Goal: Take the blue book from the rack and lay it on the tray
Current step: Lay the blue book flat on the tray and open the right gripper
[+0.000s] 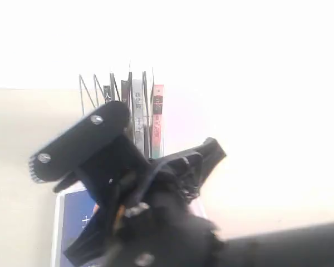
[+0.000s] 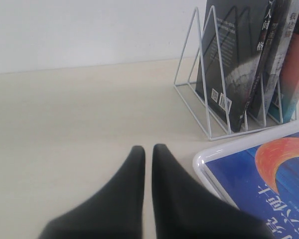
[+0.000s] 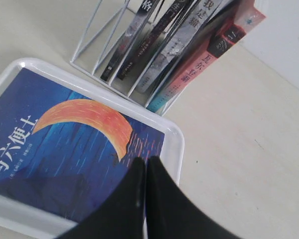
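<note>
The blue book [image 3: 65, 149] lies cover-up in the tray [image 3: 173, 144] (rack [image 2: 189, 99] just beyond, toward the table's far edge); left gripper [image 2: 148, 149] and right gripper [image 3: 145, 162] pinched narrow, empty.

the left gripper [image 2: 148, 148] points toward 12 o'clock in its wrist view. its two black tapered fingers [image 2: 129, 184] are drawn together, with only a thin slit between the tips. the right gripper [image 3: 145, 160] stands the same way, its fingers [image 3: 164, 199] pressed side by side and the tips meeting at a point. in the exterior view a black arm [image 1: 278, 245] stretches from about 4 o'clock into the lower middle, blurred and close to the camera. a flat link [image 1: 78, 142] with two bright screws juts toward 10 o'clock from its wrist. its fingers cannot be made out there.
</note>
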### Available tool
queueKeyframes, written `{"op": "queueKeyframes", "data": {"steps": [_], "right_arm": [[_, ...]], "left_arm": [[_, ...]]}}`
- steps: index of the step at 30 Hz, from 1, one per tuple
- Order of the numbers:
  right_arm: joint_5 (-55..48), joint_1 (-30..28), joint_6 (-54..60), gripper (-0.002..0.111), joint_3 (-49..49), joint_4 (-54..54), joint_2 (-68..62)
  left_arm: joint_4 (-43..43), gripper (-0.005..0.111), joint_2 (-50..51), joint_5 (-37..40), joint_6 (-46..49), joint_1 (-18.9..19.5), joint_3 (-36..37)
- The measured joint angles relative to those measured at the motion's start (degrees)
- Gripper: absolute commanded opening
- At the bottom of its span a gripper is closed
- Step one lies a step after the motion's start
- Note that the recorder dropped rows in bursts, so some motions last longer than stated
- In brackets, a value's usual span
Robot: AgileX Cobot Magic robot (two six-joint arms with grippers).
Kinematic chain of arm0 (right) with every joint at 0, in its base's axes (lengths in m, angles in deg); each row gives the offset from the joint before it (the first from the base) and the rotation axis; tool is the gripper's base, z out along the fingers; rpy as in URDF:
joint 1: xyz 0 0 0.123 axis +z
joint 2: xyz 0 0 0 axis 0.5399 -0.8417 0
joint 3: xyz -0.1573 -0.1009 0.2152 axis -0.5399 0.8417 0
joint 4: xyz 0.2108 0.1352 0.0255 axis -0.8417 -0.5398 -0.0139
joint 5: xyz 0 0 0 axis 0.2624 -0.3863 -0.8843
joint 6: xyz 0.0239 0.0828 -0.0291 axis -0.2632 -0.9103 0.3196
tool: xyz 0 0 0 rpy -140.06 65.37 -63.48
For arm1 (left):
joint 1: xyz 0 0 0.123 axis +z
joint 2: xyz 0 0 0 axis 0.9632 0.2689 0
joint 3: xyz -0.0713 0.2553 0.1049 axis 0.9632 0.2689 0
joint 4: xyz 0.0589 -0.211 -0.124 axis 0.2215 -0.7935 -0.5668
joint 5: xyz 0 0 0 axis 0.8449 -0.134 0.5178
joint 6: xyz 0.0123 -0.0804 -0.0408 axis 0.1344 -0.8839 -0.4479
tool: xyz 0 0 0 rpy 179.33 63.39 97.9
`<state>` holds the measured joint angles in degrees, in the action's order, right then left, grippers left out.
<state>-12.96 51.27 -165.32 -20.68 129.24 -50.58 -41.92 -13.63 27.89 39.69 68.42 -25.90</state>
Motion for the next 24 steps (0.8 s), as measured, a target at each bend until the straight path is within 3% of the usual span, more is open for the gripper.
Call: {"op": "queueKeyframes", "data": {"steps": [10, 24], "right_arm": [[5.12, 0.0, -6.32, 0.0, 11.06, 6.15, 6.5], [3.97, 0.0, -6.88, 0.0, 12.83, -0.46, 6.54]], "left_arm": [[0.0, 0.005, 0.0, 0.0, 0.0, 0.0, 0.0], [0.0, 0.005, 0.0, 0.0, 0.0, 0.0, 0.0]]}}
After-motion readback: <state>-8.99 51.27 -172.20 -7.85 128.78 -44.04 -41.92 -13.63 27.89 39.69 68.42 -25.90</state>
